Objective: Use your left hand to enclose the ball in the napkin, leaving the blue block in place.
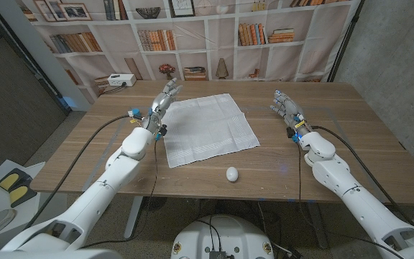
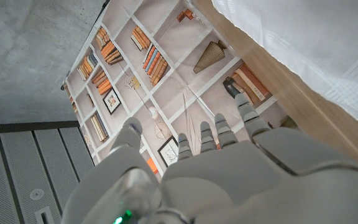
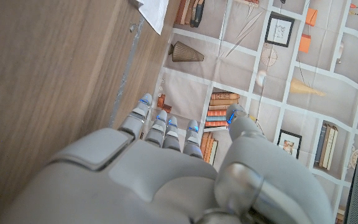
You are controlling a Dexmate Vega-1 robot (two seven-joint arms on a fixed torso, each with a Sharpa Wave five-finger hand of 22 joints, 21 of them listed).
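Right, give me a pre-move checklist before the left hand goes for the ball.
1. Left hand empty, fingers apart: ok.
2. Napkin spread flat on the table: ok.
3. Ball on the napkin: not ok; it lies on bare wood just past the napkin's near edge.
4. Blue block located: ok; on the table beside the left wrist.
5. Right hand off the napkin, holding nothing: ok.

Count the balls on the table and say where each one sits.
1. The white ball lies on the bare wood near the table's front edge, just in front of the napkin, apart from it.
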